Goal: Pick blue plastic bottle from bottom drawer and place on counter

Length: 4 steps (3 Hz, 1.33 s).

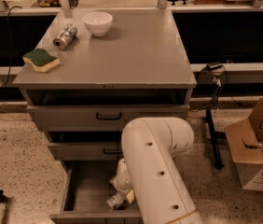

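My gripper [121,185] hangs low inside the open bottom drawer [82,190], half hidden behind my own white arm [157,171]. The blue plastic bottle [115,200] appears to lie on its side near the drawer's front edge, just under the gripper, and I cannot tell whether I have hold of it. The risk, as I judge it: a light, round bottle could roll away or slip on the lift, or strike the two drawers above the bottom drawer on its way to the counter [131,55]
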Each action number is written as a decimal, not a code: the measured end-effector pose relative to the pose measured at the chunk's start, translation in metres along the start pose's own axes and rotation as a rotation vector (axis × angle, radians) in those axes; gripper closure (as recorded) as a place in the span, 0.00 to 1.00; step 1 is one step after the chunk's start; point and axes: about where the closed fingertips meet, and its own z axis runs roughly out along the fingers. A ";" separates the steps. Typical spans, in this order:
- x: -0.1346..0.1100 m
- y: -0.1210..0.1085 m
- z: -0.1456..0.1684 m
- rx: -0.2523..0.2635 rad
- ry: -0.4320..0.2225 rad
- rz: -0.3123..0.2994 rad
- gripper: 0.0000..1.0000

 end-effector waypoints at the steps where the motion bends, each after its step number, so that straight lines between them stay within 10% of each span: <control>1: -0.003 -0.001 0.031 -0.018 -0.026 -0.001 0.35; 3: -0.019 0.013 0.036 -0.008 -0.113 0.043 0.81; 4: -0.007 0.005 -0.020 0.120 -0.146 0.046 1.00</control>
